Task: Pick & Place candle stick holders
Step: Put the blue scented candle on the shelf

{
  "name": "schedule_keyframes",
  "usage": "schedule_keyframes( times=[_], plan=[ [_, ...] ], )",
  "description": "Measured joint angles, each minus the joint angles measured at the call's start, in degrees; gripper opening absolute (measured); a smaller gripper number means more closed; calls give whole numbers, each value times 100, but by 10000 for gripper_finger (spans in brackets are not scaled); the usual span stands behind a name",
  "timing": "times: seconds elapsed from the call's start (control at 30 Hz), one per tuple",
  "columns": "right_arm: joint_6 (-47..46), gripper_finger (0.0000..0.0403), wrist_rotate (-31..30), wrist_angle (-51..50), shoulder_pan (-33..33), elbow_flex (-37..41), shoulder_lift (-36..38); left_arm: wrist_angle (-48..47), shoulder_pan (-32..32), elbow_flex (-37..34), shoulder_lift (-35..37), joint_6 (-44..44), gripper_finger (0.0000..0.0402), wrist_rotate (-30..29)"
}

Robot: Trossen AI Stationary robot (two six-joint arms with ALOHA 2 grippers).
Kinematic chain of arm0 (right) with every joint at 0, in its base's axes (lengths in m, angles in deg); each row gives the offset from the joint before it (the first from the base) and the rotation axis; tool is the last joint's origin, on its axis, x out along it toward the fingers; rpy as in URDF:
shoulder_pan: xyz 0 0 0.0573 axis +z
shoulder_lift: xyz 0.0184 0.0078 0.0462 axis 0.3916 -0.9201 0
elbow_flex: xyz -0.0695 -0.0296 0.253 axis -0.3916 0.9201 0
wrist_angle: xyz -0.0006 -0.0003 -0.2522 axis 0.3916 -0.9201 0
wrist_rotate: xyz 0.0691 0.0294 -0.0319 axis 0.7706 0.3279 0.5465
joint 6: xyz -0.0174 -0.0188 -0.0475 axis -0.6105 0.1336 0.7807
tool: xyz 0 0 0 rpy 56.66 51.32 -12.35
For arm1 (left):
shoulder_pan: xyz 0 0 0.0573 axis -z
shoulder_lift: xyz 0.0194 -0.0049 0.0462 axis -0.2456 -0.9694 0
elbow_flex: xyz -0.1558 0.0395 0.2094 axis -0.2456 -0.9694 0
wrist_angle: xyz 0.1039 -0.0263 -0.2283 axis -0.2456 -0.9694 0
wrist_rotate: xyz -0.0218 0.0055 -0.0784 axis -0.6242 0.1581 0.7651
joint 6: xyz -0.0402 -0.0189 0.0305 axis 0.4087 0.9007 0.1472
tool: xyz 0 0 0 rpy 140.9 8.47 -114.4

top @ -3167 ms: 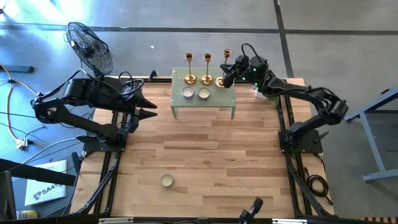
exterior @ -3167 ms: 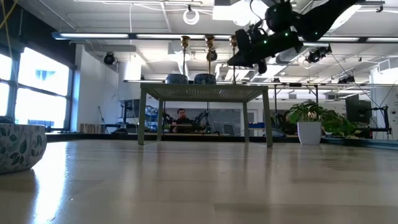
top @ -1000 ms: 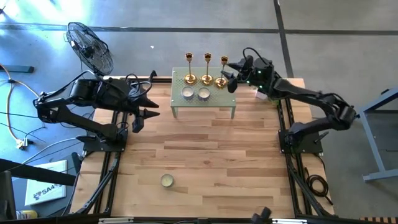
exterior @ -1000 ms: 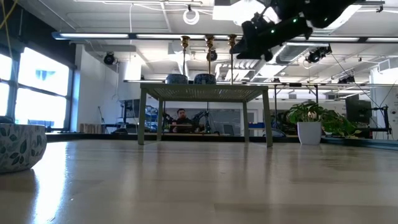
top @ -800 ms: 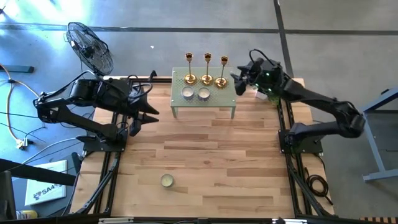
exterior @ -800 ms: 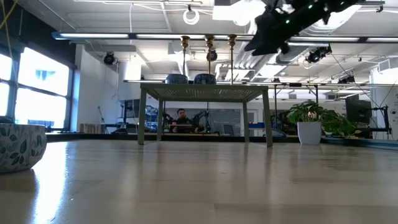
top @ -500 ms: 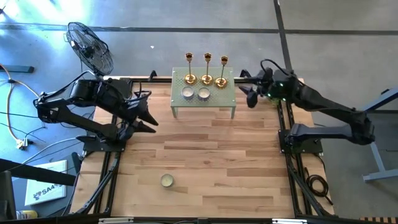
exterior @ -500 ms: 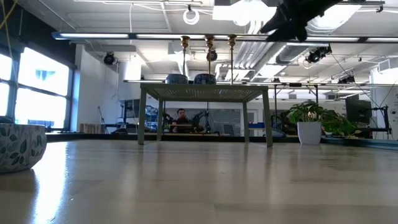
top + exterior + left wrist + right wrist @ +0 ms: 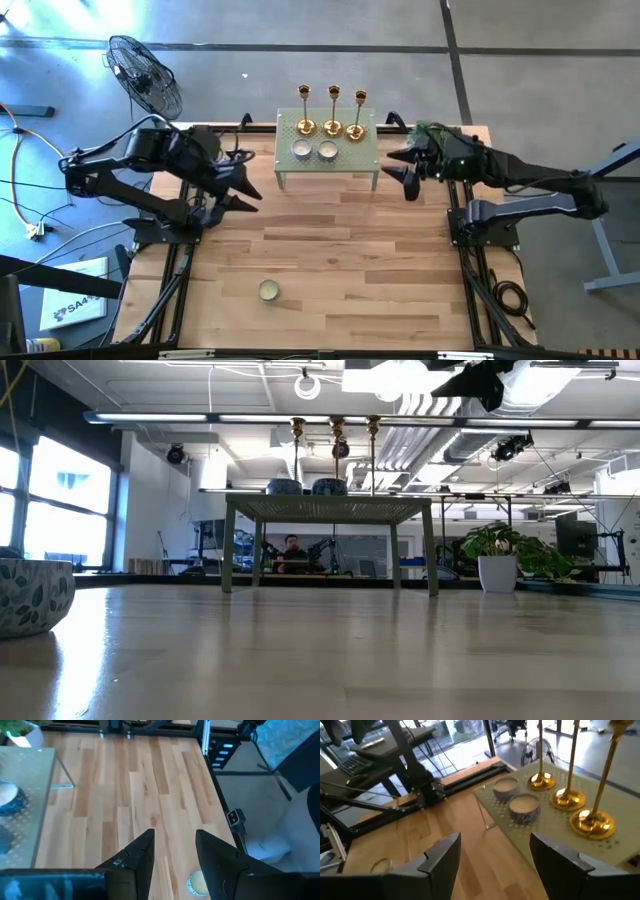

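Gold is seen on all three candle stick holders [image 9: 332,112], which are stood upright in a row along the far edge of a small pale-green raised stand [image 9: 327,165] placed on the wooden bench [image 9: 330,250]. Two small candle bowls [image 9: 314,151] are set on the same stand, just in front of the holders. The right gripper [image 9: 398,171] is held in the air just beside the stand, off its right end, with its fingers spread apart and nothing between them; the holders are not touched by it. The left gripper [image 9: 247,188] is positioned near the stand's left end, over the bench, with its fingers parted and nothing held. A third small bowl [image 9: 268,290] is found on the bench well apart from the stand, toward the near edge. A black fan [image 9: 146,76] is seen on the floor beyond the left arm.
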Motion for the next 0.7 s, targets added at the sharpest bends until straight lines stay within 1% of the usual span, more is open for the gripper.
schedule_keyframes(
  times=[0.13,0.23,0.37,0.5,0.6,0.67,0.7],
  plan=[
    [-284,232,-454,-147,491,2,-39,-1,2,0,-137,-300,154,75],
    [-434,233,-776,-237,817,2,-60,-13,2,0,-221,-494,180,49],
    [-554,233,-1132,-272,1185,2,-67,-23,0,0,-227,-559,239,-14],
    [-680,232,-1453,-275,1461,2,-67,-84,0,0,-227,-425,317,-38],
    [-796,234,-1651,-275,1623,2,-69,-333,0,0,-227,-257,375,-22],
    [-893,233,-1760,-275,1722,2,-72,-605,0,-1,-227,-183,393,108],
    [-949,232,-1819,-273,1771,2,-83,-720,0,-2,-227,-169,392,215]
  ],
)
